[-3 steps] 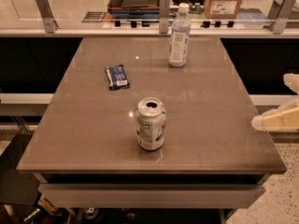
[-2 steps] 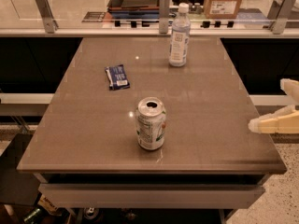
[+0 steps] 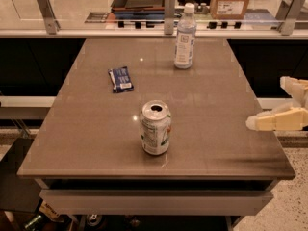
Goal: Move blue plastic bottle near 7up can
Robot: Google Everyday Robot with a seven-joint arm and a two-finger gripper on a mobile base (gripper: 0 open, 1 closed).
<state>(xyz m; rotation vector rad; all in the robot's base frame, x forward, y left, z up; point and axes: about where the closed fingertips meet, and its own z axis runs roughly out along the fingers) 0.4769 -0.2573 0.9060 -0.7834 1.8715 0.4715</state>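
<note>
One table (image 3: 96, 143) carries three things: one bottle (image 3: 185, 36) near its far edge, one can (image 3: 155, 127) toward its near edge, and one packet (image 3: 121, 79) toward its left edge. One gripper (image 3: 266, 104) hangs at the right edge, its two fingers apart.

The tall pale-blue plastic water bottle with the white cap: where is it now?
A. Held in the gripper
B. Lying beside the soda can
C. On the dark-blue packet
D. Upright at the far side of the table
D: the tall pale-blue plastic bottle stands upright at the far side of the brown table, apart from the silver-white soda can; the cream gripper is by the table's right edge.
</note>
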